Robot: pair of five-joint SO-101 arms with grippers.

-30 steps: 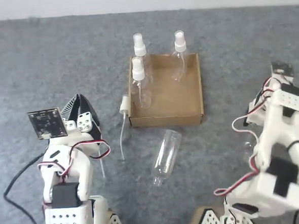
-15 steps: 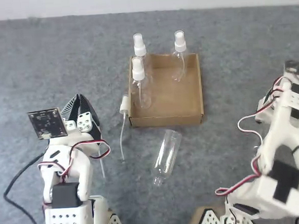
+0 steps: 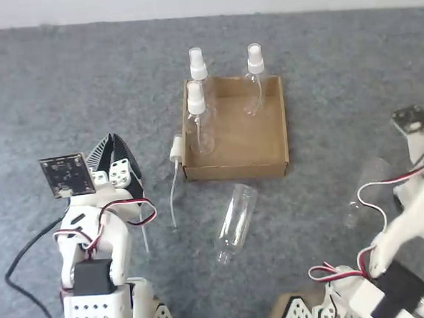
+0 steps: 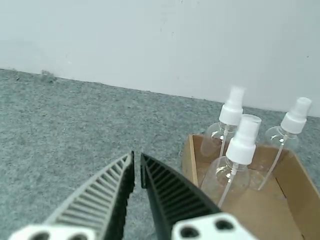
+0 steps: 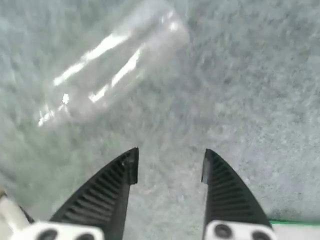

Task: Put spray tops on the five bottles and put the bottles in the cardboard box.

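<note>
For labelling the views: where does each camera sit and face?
High view: fixed above, looking down at the brown cardboard box; both arms show.
Left wrist view: on that wrist, facing the box past the shut black left gripper.
Right wrist view: on that wrist, facing down past the open right gripper at a clear plastic bottle.
Shared by high and left wrist: the box.

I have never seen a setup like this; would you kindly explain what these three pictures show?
These are two small robot arms at a table. The high view looks down from a fixed camera; the other two come from cameras on each arm's wrist. The left gripper is shut and empty; the right gripper is open near a clear bottle lying on its side. A cardboard box holds three upright bottles with spray tops. A second bottle, topless, lies before the box, and a loose spray top beside it.
</note>
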